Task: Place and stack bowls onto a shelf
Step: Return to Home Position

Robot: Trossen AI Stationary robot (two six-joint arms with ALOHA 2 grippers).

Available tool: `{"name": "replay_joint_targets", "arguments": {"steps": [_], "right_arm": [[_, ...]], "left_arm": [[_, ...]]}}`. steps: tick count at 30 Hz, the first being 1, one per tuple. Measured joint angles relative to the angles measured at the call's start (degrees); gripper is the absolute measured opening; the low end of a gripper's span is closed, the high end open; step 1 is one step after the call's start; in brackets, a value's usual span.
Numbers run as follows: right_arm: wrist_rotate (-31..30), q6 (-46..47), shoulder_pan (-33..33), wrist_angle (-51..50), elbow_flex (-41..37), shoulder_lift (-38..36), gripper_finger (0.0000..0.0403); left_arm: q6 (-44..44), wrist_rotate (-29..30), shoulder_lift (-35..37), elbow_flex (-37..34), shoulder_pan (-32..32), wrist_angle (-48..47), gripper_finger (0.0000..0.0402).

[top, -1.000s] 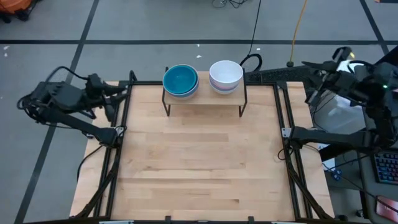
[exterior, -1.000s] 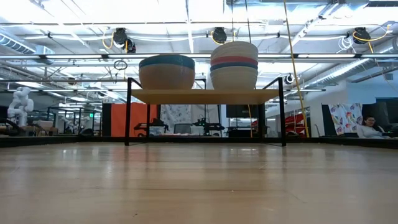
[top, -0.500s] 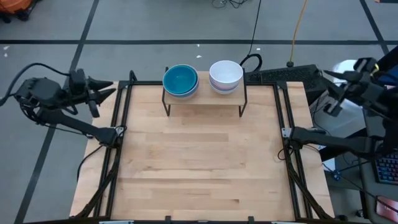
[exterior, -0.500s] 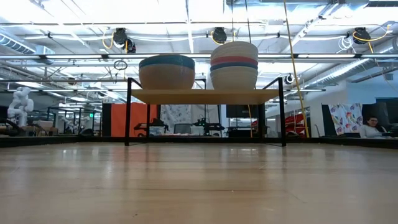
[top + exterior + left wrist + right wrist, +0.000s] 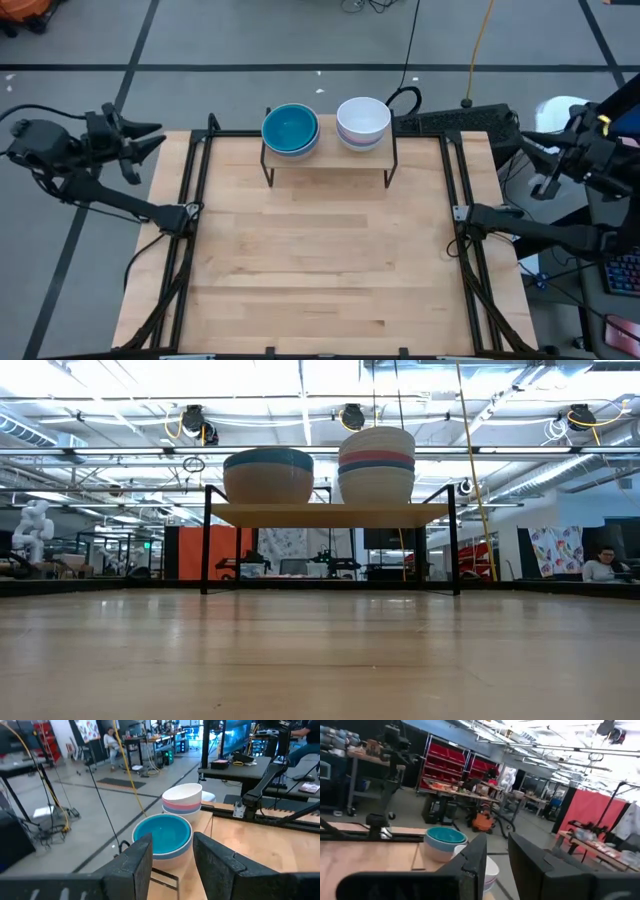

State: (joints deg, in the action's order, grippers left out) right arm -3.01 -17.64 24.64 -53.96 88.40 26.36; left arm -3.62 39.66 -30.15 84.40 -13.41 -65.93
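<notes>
The worktop (image 5: 320,270) is smooth pale wood. At its far edge stands the shelf (image 5: 328,157), a thin board on black legs. It carries round glossy bowls (image 5: 376,472) in two piles, the teal pile (image 5: 290,128) and the white pile (image 5: 363,120). The low view and the left wrist view show pink and blue rims under the white. The left end effector (image 5: 156,139) and the right end effector (image 5: 534,165) hover beside the worktop, fingers parted.

Tabletop (image 5: 320,270): pale wood in jointed strips, smooth, with a soft sheen.
Shelf board (image 5: 328,514): the same pale wood, matt at its edge.
Shelf legs (image 5: 206,540): thin black metal, matt.
Teal bowl (image 5: 162,834), straight ahead of the left claw (image 5: 172,838): smooth plastic, glossy inside.
White bowl (image 5: 183,795), farther out from that claw: smooth plastic, satin.
Claw fingers (image 5: 131,866): dark, matt, hard plastic by their look.
Table rails (image 5: 200,200): black metal.
</notes>
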Motion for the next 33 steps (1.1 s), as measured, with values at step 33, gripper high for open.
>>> {"name": "replay_joint_targets", "arguments": {"steps": [33], "right_arm": [[0.2, 8.3, 0.0, 4.3, -21.7, -15.0, 0.0072]], "left_arm": [[-2.0, -1.2, 11.8, -6.4, 0.0, -10.4, 0.0147]]}}
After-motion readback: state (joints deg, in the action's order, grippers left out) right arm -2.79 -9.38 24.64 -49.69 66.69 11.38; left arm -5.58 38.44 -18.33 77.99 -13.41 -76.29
